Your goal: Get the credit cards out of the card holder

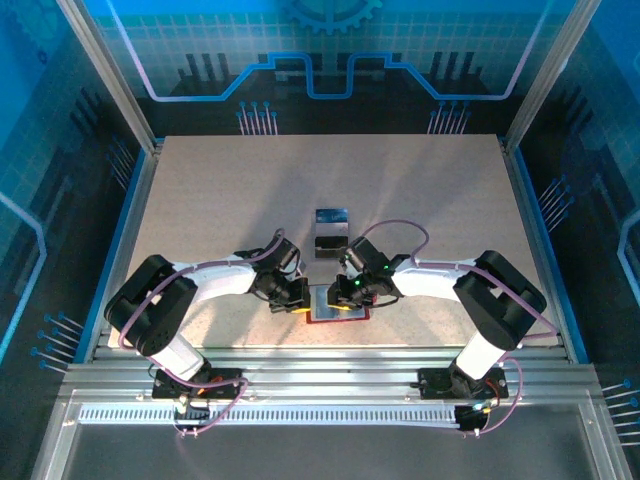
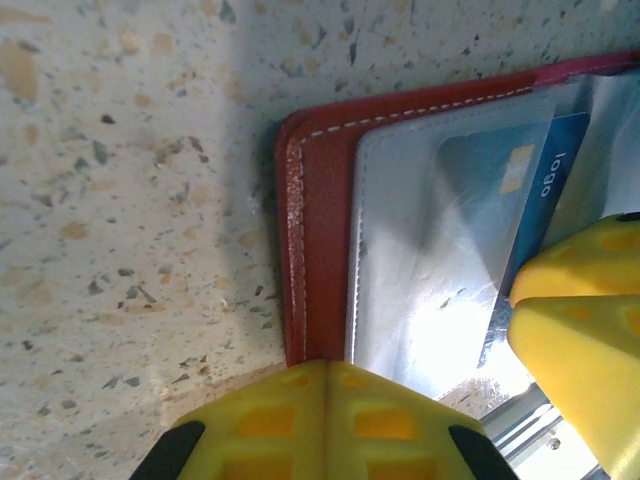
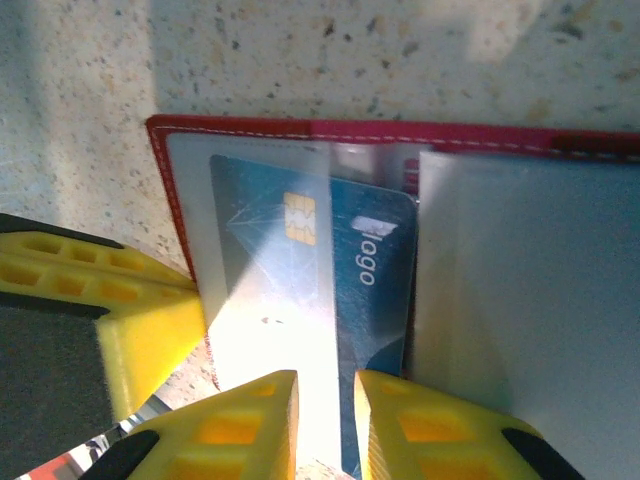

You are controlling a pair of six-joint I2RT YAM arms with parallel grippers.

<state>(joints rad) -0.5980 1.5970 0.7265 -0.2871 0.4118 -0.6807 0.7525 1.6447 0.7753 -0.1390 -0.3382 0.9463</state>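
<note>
The card holder, a red wallet, lies open near the table's front edge, with pale clear pockets inside. A blue credit card with a gold chip sits half under the left clear pocket; it is also seen as a blue card in the left wrist view. My right gripper stands over the card's near end, jaws a narrow gap apart around the pocket's edge. My left gripper is shut, its tip on the wallet's red border. Both grippers meet over the wallet, left and right.
Two small rectangular things lie just beyond the wallet mid-table, one with a shiny bluish face and a darker one. The aluminium rail runs close in front of the wallet. The right gripper's yellow fingers crowd the left wrist view.
</note>
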